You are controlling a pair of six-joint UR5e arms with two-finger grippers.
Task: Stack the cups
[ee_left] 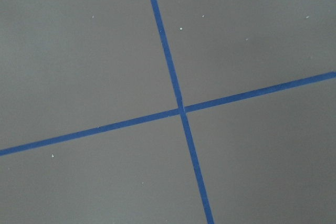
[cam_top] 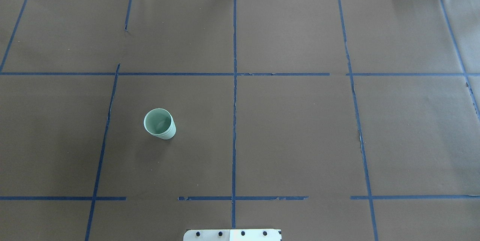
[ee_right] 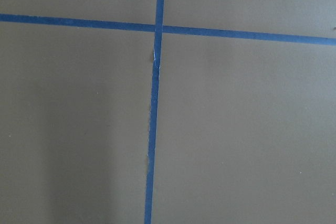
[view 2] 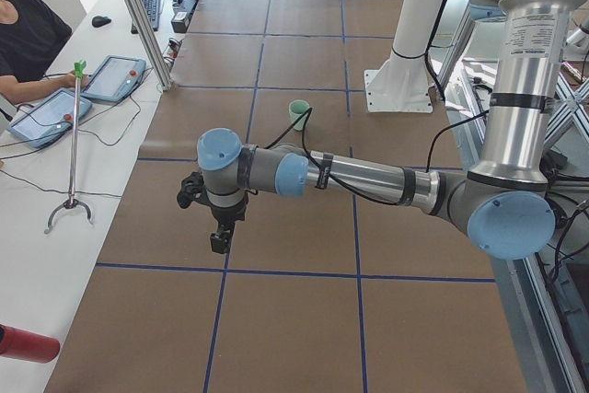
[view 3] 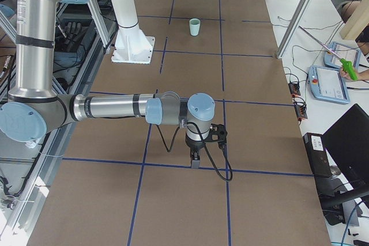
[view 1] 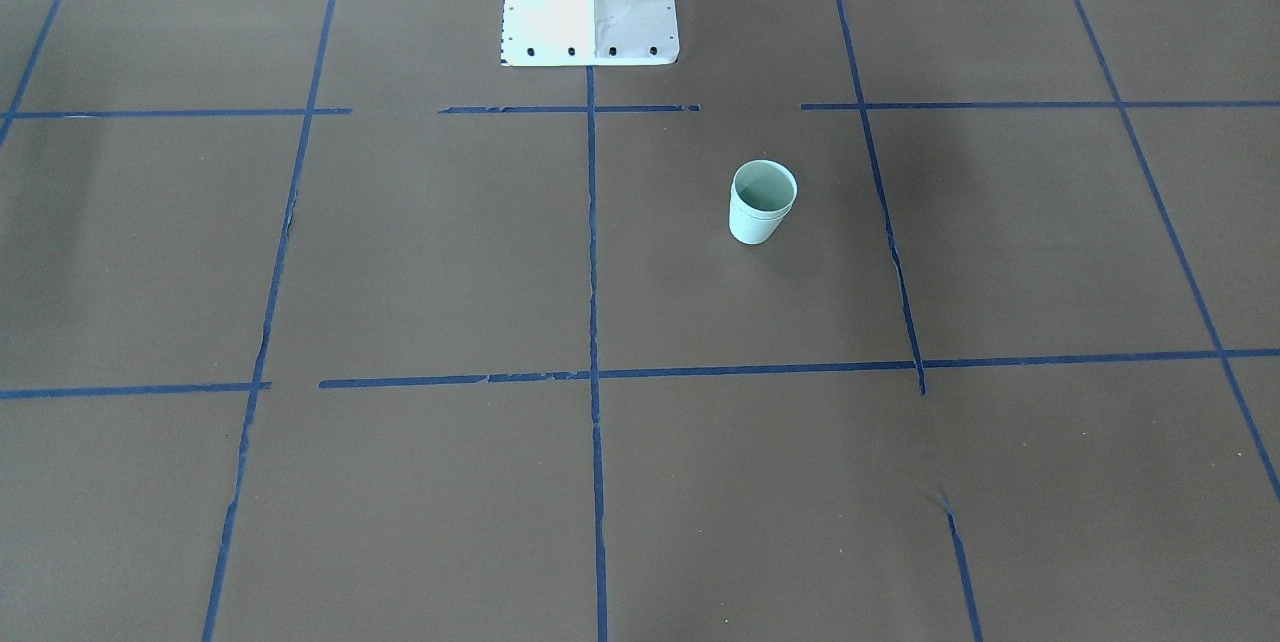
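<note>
You'll find the two small pale mint-green tapered cups (cam_top: 160, 124) nested one inside the other, upright on the brown paper-covered table (cam_top: 300, 139), in the robot's left half, between blue tape lines (cam_top: 234, 121); the left gripper (view 2: 219, 244) and right gripper (view 3: 195, 161) hang well apart from them; you cannot tell whether either claw is wide or narrow.

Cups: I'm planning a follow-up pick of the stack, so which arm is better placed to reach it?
Left, probably. The nested cups stand left of the centre tape line, on the robot's left half. The left hand and the right hand both hang far from them.
</note>
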